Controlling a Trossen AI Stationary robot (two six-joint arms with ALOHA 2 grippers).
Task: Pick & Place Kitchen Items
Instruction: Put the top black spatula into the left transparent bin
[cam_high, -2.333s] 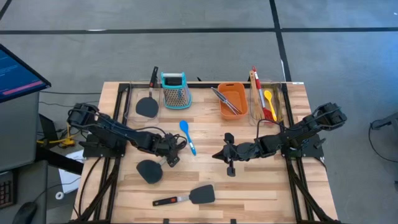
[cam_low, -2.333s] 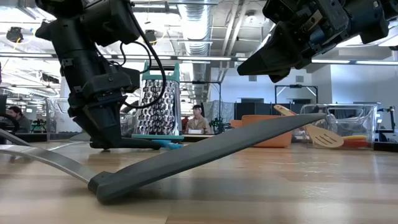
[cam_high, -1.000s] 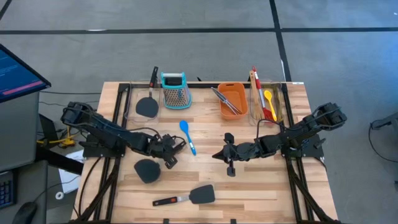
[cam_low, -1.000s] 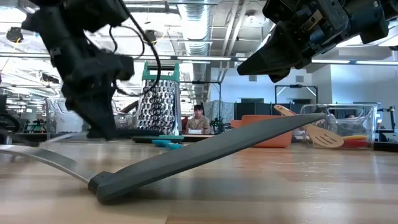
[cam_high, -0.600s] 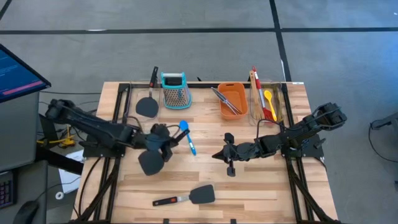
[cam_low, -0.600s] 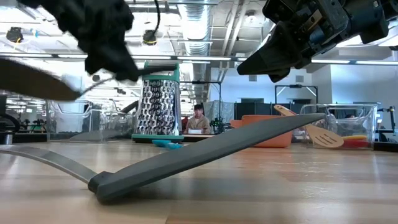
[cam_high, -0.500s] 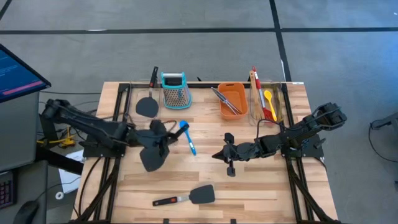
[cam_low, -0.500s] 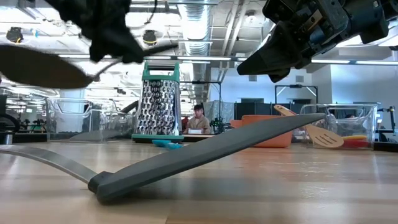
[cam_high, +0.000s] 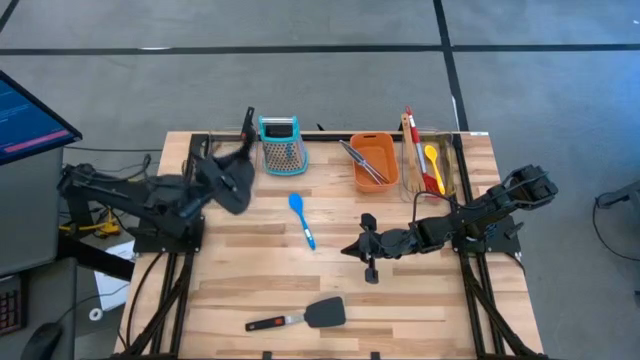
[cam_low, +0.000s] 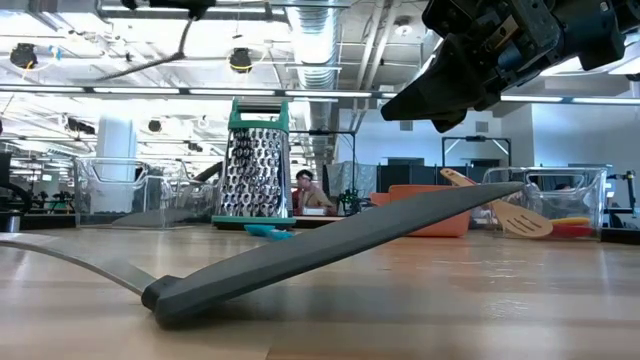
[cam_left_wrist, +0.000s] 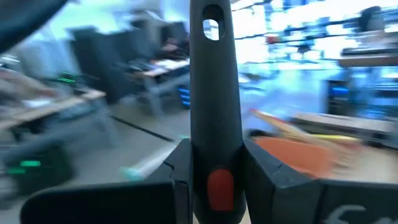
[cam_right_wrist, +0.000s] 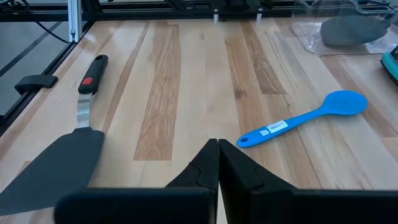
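My left gripper (cam_high: 210, 174) is raised over the table's far left part, shut on a black spatula (cam_high: 234, 184). That spatula's handle (cam_left_wrist: 214, 93) fills the left wrist view. My right gripper (cam_high: 362, 247) hovers shut over the table's middle right with nothing in it (cam_right_wrist: 217, 163). A blue spoon (cam_high: 302, 218) lies flat on the table at mid-left (cam_right_wrist: 305, 118). Another black spatula with a red mark on its handle (cam_high: 300, 318) lies near the front edge (cam_low: 330, 250). My left gripper pinches the black spatula's handle between its two fingers (cam_left_wrist: 264, 177), at a red spot on the handle (cam_left_wrist: 219, 186). The handle runs along the fingers, and its end with the hanging hole (cam_left_wrist: 211, 28) sticks out past them. The spatula is lifted clear of the table.
At the far edge stand a teal-topped grater (cam_high: 281, 145), an orange tub (cam_high: 372, 160) with metal tongs in it, and a clear bin (cam_high: 428, 165) with wooden, red and yellow utensils. A clear bin (cam_high: 205, 150) at the far left holds another black spatula.
My left gripper has gone up and toward the table's far left corner, turning as it went. It carried the black spatula, which lay with its head on the table, up and clear over the left bin. My right gripper has kept still.
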